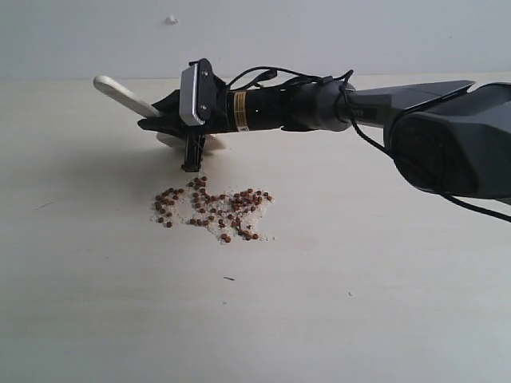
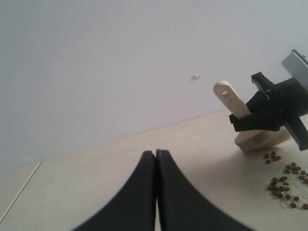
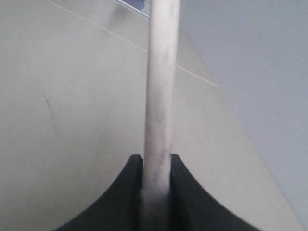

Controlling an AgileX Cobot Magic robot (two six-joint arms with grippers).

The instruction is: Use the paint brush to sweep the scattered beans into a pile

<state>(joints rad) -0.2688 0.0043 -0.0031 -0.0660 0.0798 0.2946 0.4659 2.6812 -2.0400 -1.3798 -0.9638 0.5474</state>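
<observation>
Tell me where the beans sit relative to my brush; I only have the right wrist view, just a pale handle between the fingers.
Observer: The beans lie scattered on the table just in front of the paint brush, on the exterior camera's side.
Operator: Is the brush head down?
Observer: It looks so: the left wrist view shows its pale head at the tabletop under the right gripper.
Operator: And the left gripper?
Observer: The left gripper is shut, empty, off to the side of the beans.

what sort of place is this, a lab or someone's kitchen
Probably a robot test bench, not a kitchen: a plain pale tabletop against a blank wall, the right gripper clamping a paint brush, and beans scattered as a staged chore.
</observation>
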